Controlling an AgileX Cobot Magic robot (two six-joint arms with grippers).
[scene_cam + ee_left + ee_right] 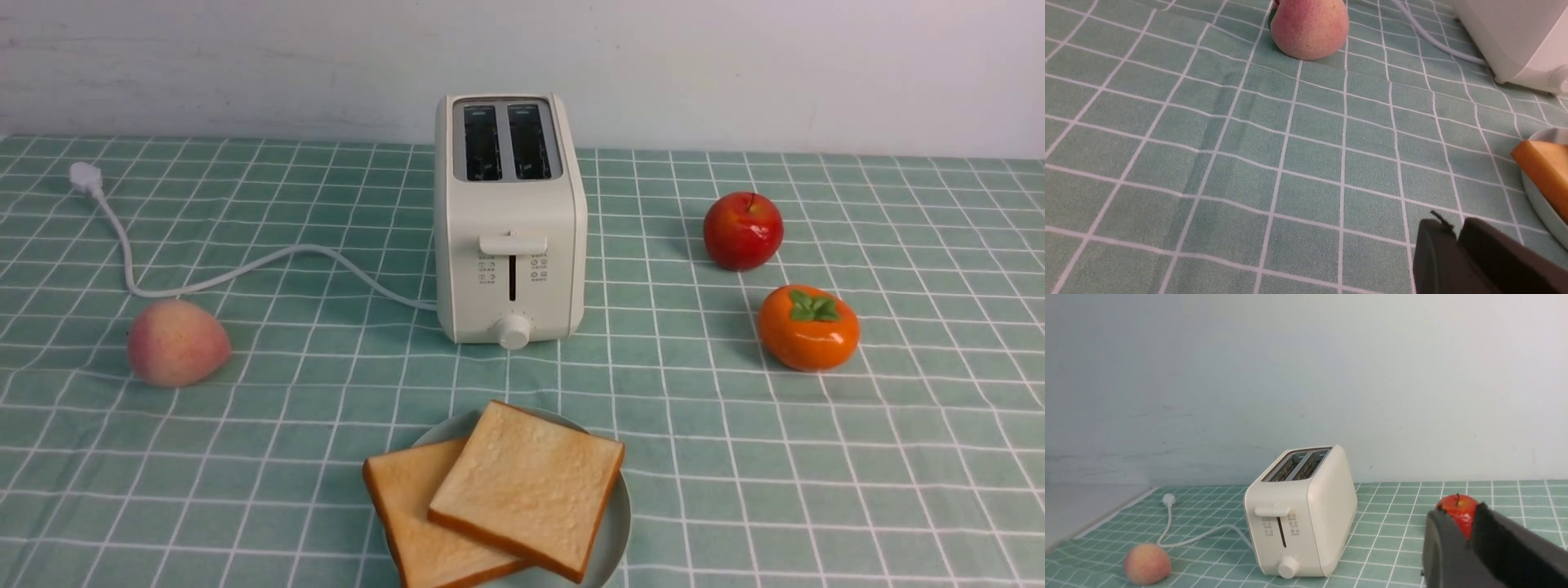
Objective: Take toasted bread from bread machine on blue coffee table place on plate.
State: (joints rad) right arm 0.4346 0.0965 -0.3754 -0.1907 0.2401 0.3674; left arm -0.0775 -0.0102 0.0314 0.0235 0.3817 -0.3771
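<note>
Left fingers (1455, 228): above bare cloth, nothing seen held; tips close together, cannot tell whether open or closed. Right fingers (1461, 524): narrowly open, red showing between the tips; nothing gripped.

Toast: both slices clear of either set of fingers, on the plate (619, 531). Upper slice (526, 490) lies askew over the lower slice (441, 518), whose corner juts past the rim. In the left wrist view, plate and bread sit nearer the left fingers than the peach (178, 343) does.

Toaster (511, 245): upright on the table (286, 457), beyond both sets of fingers, touching neither. Both slots empty. White cord (302, 249) runs from its side, plug (85, 175) lying loose on the cloth.

Apple (743, 231): past the right fingers, partly hidden by them in the right wrist view. Persimmon (808, 328): near the apple, clear of all fingers.
</note>
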